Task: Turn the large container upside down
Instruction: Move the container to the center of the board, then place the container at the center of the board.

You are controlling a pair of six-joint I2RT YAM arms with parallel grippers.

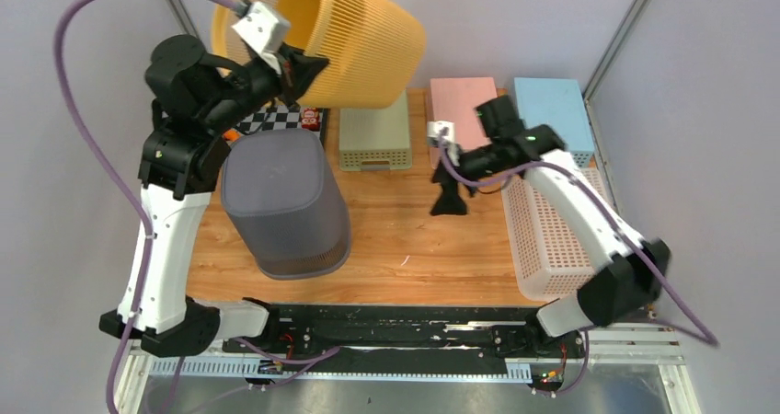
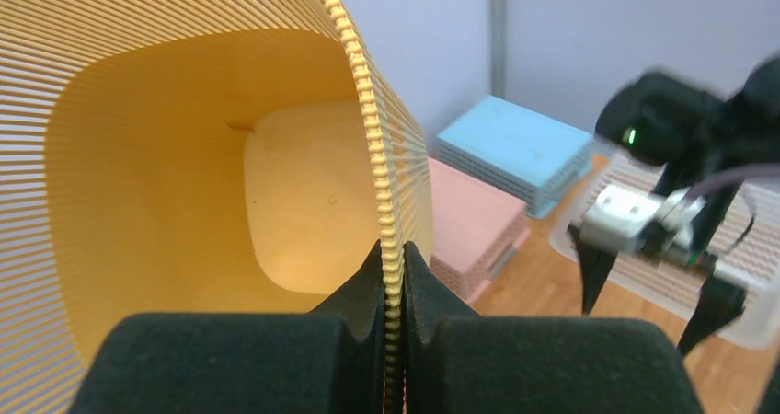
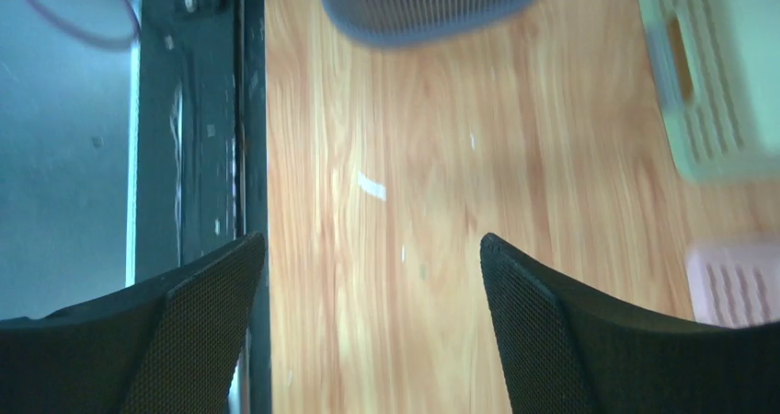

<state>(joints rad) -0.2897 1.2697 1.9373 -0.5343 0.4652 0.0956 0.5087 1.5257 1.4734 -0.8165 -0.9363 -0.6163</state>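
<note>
Left tool [image 2: 393, 276] clenched the rim of the yellow container [image 1: 363, 37], hung tilted at 11 o'clock above the counter [image 1: 414, 239]. Right tool [image 1: 449, 198] stood released, empty. Judged: slow wrist roll, firm pinch.

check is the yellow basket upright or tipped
Tipped sideways, lifted: the left gripper pinches the yellow basket by its rim.

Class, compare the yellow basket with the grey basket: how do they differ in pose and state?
The yellow basket is lifted and tilted; the grey basket stands on the table. The left hand pinches the yellow basket's rim; nothing holds the grey basket. Both have slatted walls.
</note>
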